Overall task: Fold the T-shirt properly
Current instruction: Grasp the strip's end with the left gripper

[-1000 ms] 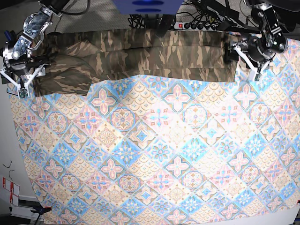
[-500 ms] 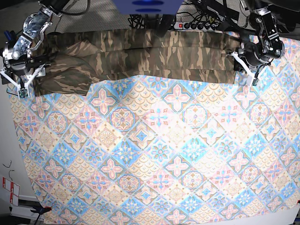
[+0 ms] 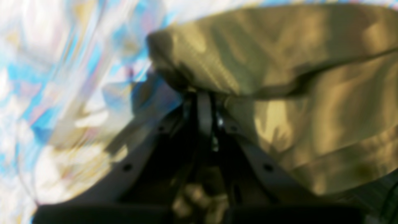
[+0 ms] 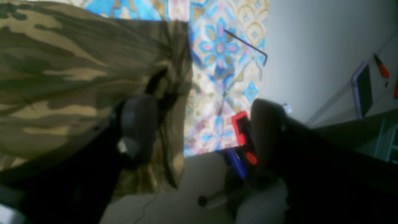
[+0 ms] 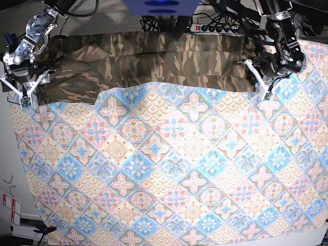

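Jaws of the left gripper [image 5: 260,82] are closed tight, and the left wrist view, though blurred, shows them pinching a fold at the edge of the T-shirt [image 5: 154,64], with cloth bunched over and around the tips. Jaws of the right gripper [image 5: 24,92] stand wide apart: in the right wrist view one finger [image 4: 136,127] hangs above the camouflage cloth and the other finger [image 4: 267,130] sits clear of it, over the tablecloth [image 5: 174,169] edge and the grey floor beyond; nothing is clamped between them.

T-shirt: a long, folded camouflage band lying along the far edge of the table, spread from one gripper to the other. Its near hem runs roughly straight on the left-arm side and drops lower at the right-arm end, where a broader flap lies on the tablecloth just beside the right gripper.

Tablecloth: pastel blue, pink and cream tile print, covering the rest of the table in front of the shirt.

Power strip [image 5: 212,28]: lies behind the shirt at the far edge, with dark cables around it.

Red-and-blue clamp [image 4: 244,140]: seen at the tablecloth edge in the right wrist view, near the outer finger.
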